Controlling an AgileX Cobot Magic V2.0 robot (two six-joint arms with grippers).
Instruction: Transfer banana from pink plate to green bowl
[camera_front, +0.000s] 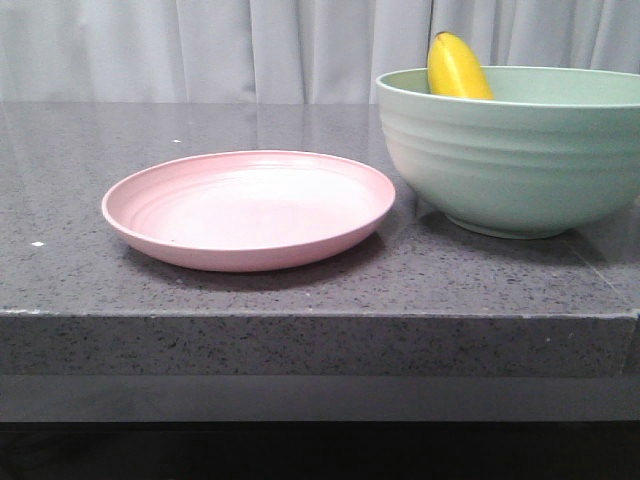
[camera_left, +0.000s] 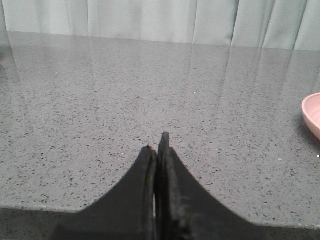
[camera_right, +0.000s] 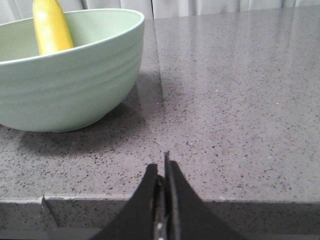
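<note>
Front view: banana (camera_front: 457, 67) propped inside green bowl (camera_front: 520, 150), pink plate (camera_front: 250, 208) bare just beside it, transfer apparently done; speckled grey stone table (camera_front: 300, 330), pale curtain (camera_front: 200, 45) behind. Left wrist view: left gripper (camera_left: 158, 150) pressed together, holding nothing, low over the table, plate rim at the edge. Right wrist view: right gripper (camera_right: 162, 167) likewise closed and empty, near the bowl with the banana leaning on its wall.

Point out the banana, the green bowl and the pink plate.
banana (camera_front: 457, 68), front view: the yellow end sticking up above the bowl's rim.
green bowl (camera_front: 510, 160), front view: its ridged outer wall.
pink plate (camera_front: 150, 195), front view: the left part of its raised rim.
</note>
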